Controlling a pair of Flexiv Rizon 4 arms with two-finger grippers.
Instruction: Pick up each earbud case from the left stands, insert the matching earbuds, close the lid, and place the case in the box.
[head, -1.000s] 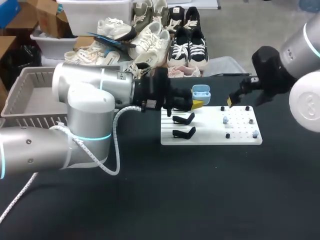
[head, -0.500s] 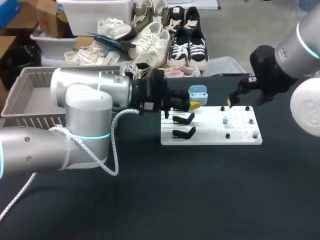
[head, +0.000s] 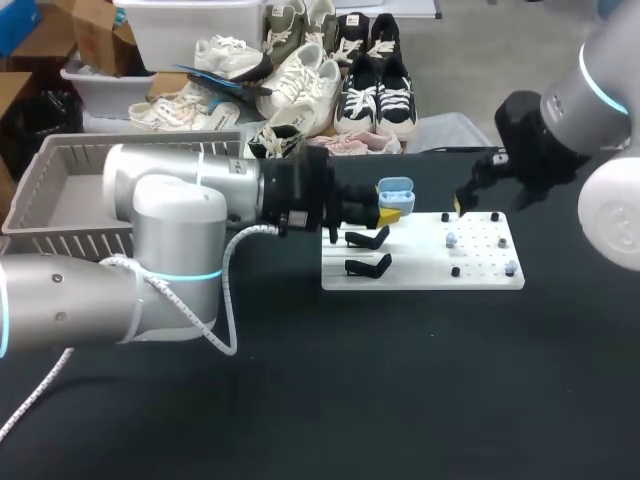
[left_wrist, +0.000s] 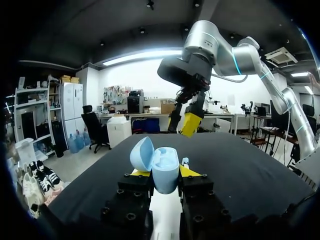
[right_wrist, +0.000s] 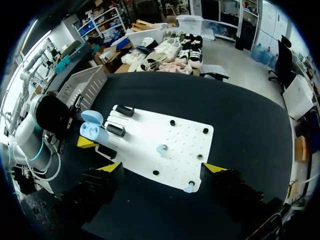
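Observation:
My left gripper (head: 390, 208) is shut on a light-blue earbud case (head: 397, 188), held upright above the far left corner of the white board (head: 420, 272). Its lid stands open, and the case (left_wrist: 165, 170) sits between the yellow tips in the left wrist view. Three empty black stands (head: 368, 238) lie under and beside it. Two pale earbuds (head: 451, 241) (head: 511, 267) rest on the board among black pegs. My right gripper (head: 462, 202) hangs open above the board's far edge, to the right of the case (right_wrist: 92, 131). From the right wrist, earbuds (right_wrist: 161, 149) (right_wrist: 188, 188) show below it.
A grey slatted basket (head: 40, 205) stands at the table's far left, behind my left arm. The white board (right_wrist: 165, 135) takes up the middle right of the black table. Dark bare tabletop (head: 400, 380) stretches in front of the board.
My left gripper has dipped slightly with the open case. The right gripper has hardly moved.

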